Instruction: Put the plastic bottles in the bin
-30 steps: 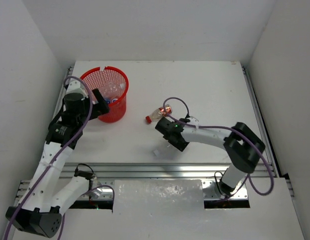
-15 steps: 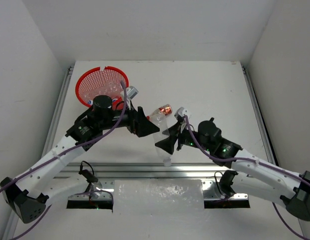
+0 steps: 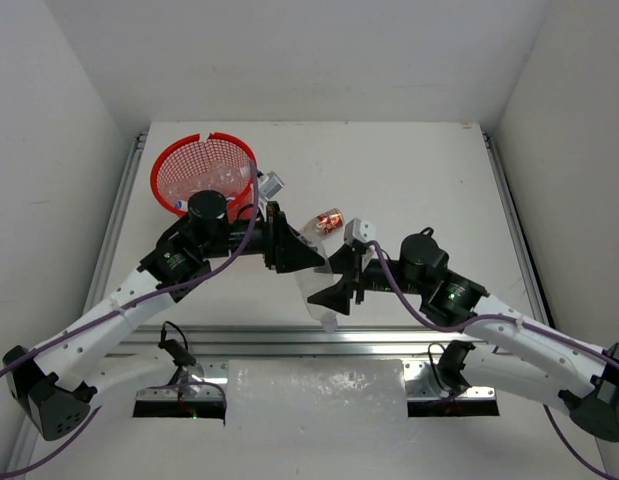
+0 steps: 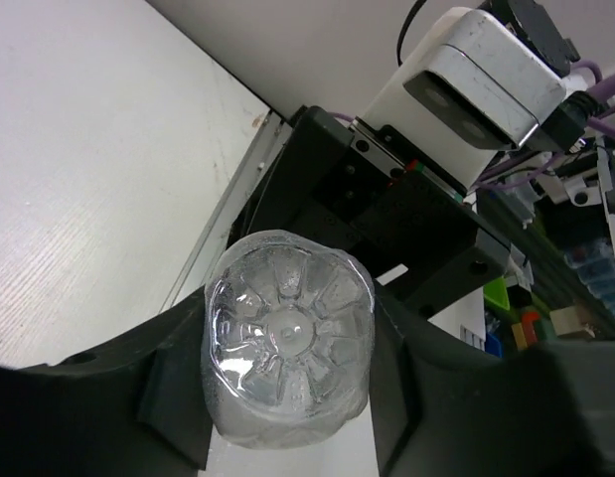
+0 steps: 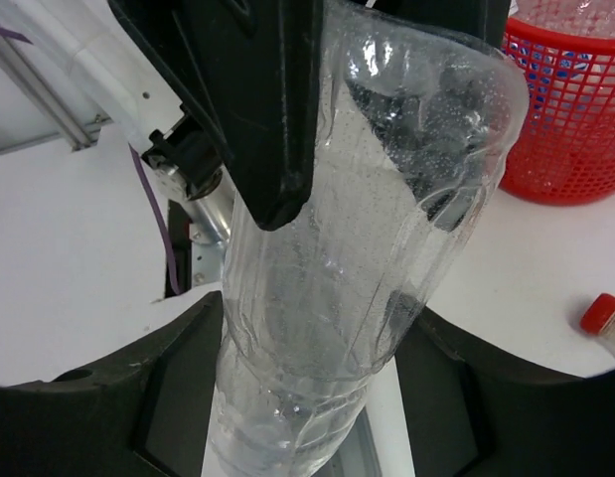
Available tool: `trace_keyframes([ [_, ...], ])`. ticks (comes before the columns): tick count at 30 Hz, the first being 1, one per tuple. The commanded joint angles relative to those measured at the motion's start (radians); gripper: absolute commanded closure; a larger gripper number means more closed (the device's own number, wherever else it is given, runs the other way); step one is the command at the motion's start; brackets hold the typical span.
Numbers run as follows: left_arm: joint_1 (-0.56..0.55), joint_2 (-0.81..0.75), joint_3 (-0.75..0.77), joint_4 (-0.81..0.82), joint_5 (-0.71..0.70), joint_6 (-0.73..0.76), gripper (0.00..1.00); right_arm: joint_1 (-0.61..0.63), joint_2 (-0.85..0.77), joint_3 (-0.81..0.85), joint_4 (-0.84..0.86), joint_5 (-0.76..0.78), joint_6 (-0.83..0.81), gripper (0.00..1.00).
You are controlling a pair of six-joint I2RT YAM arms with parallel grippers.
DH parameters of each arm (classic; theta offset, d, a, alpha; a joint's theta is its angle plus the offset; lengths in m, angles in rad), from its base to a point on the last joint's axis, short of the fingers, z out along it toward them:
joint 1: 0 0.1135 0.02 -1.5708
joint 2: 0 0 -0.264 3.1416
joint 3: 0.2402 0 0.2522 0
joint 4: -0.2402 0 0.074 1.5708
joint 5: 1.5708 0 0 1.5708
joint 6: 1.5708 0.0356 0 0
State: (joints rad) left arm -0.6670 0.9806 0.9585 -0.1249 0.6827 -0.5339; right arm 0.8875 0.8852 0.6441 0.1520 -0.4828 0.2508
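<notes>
Above the white tabletop (image 3: pixel 429 180), my left hand (image 3: pixel 297 255) and right hand (image 3: pixel 336 295) both pinch one clear plastic bottle (image 3: pixel 324 315) aloft, so I should free the right before swinging to the round red mesh bin (image 3: pixel 155 178).

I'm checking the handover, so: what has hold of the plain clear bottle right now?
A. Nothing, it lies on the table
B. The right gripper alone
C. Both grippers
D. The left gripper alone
C: the clear bottle sits clamped between the fingers of the left gripper in its wrist view, and between those of the right gripper in its own.
</notes>
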Motion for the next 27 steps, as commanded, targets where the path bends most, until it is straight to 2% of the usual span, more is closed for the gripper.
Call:
trace_keyframes([
  [1,-0.016,0.007,0.025,0.028,0.018,-0.014,1.0,0.005,-0.026,0.048,0.096,0.062,-0.016,0.75],
  [2,-0.016,0.004,0.035,0.002,0.003,-0.011,1.0,0.005,-0.032,0.046,0.095,0.097,-0.013,0.72],
  [3,-0.016,0.004,0.048,-0.018,-0.05,0.004,1.0,0.005,-0.041,0.034,0.096,0.14,0.001,0.53],
  [4,-0.016,0.003,0.083,-0.041,-0.096,0.009,1.0,0.005,-0.06,0.026,0.096,0.182,0.007,0.26],
  [5,-0.013,0.004,0.113,-0.124,-0.249,0.023,1.0,0.005,-0.068,0.02,0.084,0.275,0.016,0.01],
  [6,-0.011,0.012,0.152,-0.181,-0.355,0.028,1.0,0.005,-0.075,0.022,0.063,0.332,0.019,0.01],
  [7,-0.009,0.05,0.268,-0.363,-0.494,0.028,1.0,0.005,-0.087,0.023,-0.012,0.392,0.021,0.01],
  [8,0.01,0.082,0.346,-0.472,-0.778,0.006,1.0,0.004,-0.094,0.035,-0.063,0.535,0.036,0.01],
  [10,0.05,0.147,0.522,-0.644,-0.976,-0.008,1.0,0.005,-0.117,0.042,-0.216,0.707,0.063,0.01],
  [11,0.126,0.154,0.561,-0.669,-1.082,0.0,1.0,0.005,-0.126,0.051,-0.271,0.883,0.111,0.01],
  [13,0.234,0.188,0.662,-0.706,-1.094,0.046,1.0,0.004,-0.164,0.055,-0.4,1.021,0.174,0.01],
  [15,0.288,0.237,0.771,-0.74,-1.196,0.064,1.0,0.004,-0.196,0.052,-0.462,1.09,0.188,0.01],
  [18,0.317,0.291,0.854,-0.765,-1.363,0.094,1.0,0.004,-0.25,0.045,-0.479,1.087,0.186,0.01],
  [22,0.362,0.371,0.888,-0.753,-1.352,0.104,1.0,0.002,-0.267,0.037,-0.489,1.076,0.186,0.01],
  [27,0.372,0.386,0.823,-0.678,-1.381,0.115,1.0,0.004,-0.249,0.02,-0.483,1.057,0.183,0.01],
])
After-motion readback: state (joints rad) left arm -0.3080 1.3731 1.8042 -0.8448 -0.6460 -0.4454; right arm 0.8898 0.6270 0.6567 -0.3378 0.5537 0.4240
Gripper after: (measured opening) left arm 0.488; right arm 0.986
